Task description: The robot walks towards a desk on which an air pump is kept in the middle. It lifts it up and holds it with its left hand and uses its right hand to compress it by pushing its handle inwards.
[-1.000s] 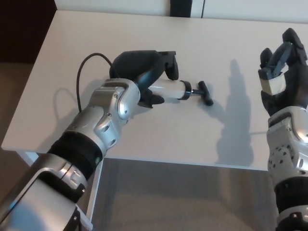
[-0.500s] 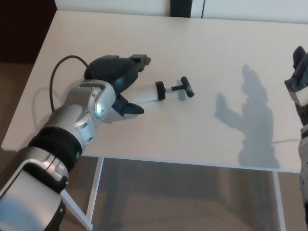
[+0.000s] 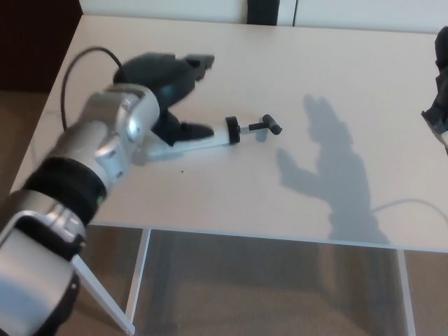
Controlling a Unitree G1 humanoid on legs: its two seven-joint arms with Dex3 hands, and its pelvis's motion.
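Releasing the pump [image 3: 210, 138] barrel with our left hand [image 3: 164, 87], low over the surface [image 3: 336, 77], handle [image 3: 271, 124] pointing right so the right hand [image 3: 441, 98] can push; its fingers unclear.

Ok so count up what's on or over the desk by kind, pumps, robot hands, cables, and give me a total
Air pumps: 1, the air pump lying on the desk
Robot hands: 2, the left hand over the pump's body, the right hand at the picture's right edge
Cables: 1, the black cable looping behind the left hand
Total: 4
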